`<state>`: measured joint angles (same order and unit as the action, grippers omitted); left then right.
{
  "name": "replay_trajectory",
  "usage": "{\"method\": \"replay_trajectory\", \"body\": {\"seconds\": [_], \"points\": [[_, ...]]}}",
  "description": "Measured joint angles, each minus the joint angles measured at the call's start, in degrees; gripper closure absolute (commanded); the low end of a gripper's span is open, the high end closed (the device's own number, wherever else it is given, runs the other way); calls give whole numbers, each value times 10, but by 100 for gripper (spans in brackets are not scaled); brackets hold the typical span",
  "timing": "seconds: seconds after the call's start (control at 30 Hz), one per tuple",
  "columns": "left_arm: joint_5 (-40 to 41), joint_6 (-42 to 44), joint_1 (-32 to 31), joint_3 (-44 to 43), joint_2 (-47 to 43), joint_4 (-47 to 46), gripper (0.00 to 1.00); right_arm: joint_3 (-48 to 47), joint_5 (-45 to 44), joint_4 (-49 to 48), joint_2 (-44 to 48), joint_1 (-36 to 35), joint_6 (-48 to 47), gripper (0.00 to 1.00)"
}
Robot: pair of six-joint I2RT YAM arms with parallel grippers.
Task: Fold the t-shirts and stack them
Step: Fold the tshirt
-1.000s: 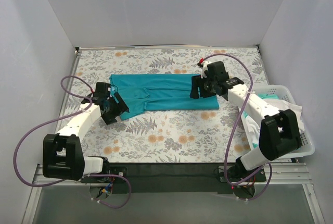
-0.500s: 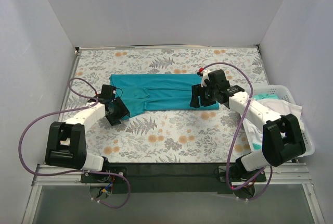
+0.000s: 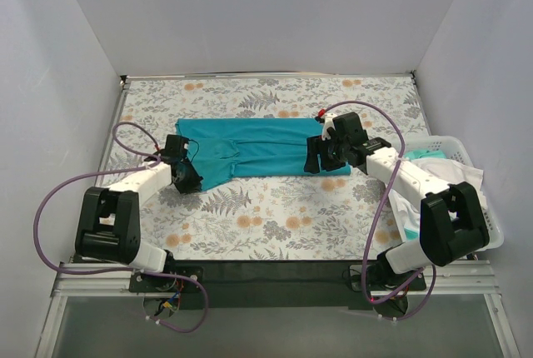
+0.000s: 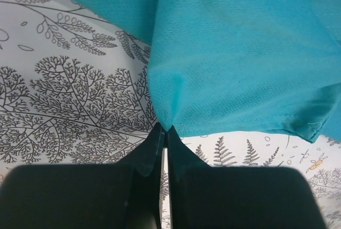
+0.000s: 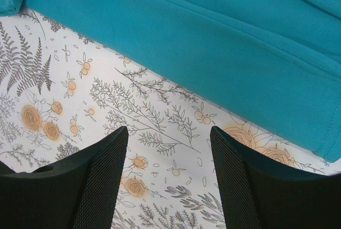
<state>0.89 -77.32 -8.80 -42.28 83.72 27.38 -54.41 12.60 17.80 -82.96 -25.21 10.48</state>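
Observation:
A teal-blue t-shirt (image 3: 266, 148) lies folded into a long band across the middle of the floral table cover. My left gripper (image 3: 186, 178) is at its near left corner. In the left wrist view the gripper (image 4: 164, 130) is shut, pinching a small point of the shirt's (image 4: 240, 64) edge between its black fingertips. My right gripper (image 3: 314, 161) is held above the shirt's near right edge. In the right wrist view that gripper (image 5: 169, 139) is open over bare table cover, with the teal shirt's (image 5: 213, 42) hem just beyond its mesh pads (image 5: 106, 176).
A white plastic basket (image 3: 491, 233) stands at the right edge, holding white cloth (image 3: 437, 176) and pale aqua cloth (image 3: 423, 155). White walls close in the left, back and right. Purple cables loop beside both arms.
My left gripper has gone from open to shut on the shirt's near left corner, and its arm has drawn in slightly. My right gripper shifted a little toward me early on, then held still, open.

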Motion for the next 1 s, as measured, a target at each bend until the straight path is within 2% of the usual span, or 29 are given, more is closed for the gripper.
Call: {"method": "replay_trajectory", "body": {"seconds": [0.17,0.33,0.6,1.0], "points": [[-13,3,-4,-24,3,18,100,0,0,0,0,0,-2,41],[-26,0,-4,-99,15,35,100,0,-5,0,0,0,-3,41],[-28,-1,0,-207,95,30,100,0,-10,0,0,0,-7,41],[-60,-31,33,-275,189,8,100,10,-28,1,0,0,-17,41]]}}
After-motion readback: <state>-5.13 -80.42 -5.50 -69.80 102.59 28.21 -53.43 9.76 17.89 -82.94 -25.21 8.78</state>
